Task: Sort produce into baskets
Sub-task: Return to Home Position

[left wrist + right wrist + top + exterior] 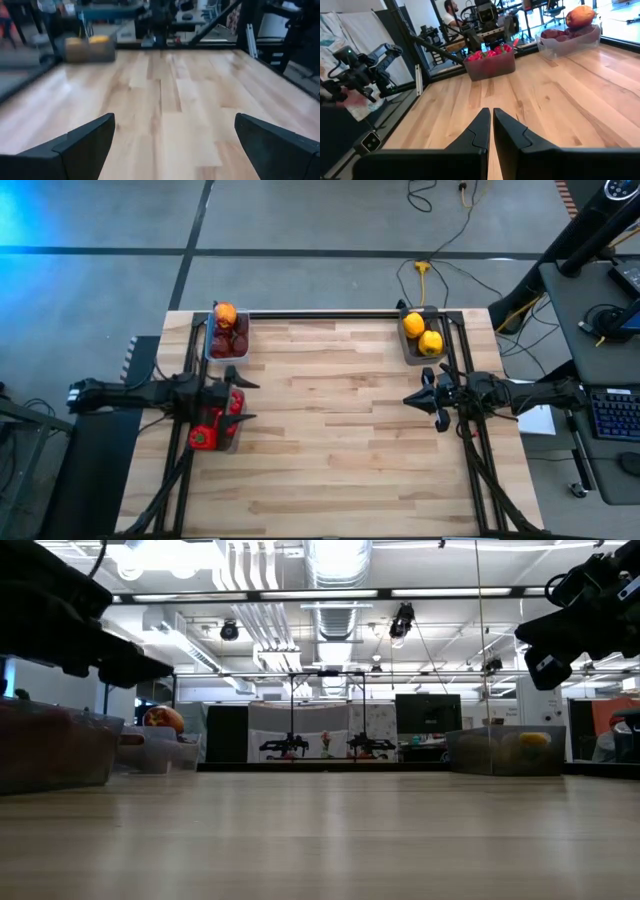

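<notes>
Three baskets sit on the tabletop (pixel 340 430). The back left basket (pixel 209 345) is in the back left corner. It holds round fruits (pixel 228 340), with one more fruit (pixel 226 313) on top at its back end. The front left basket (pixel 236 442) sits just in front of it, with peppers (pixel 205 435) inside. The left gripper (pixel 248 401) hangs over this one. The back right basket (pixel 410 352) is in the back right corner, with two fruits (pixel 431 342) inside. The right gripper (pixel 408 398) is just in front of it.

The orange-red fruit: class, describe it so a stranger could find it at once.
Start at the wooden table in the high view and go to its top-left corner, where a clear bin sits. The orange-red fruit sits on top in it, alone among dark maroon pieces.
</notes>
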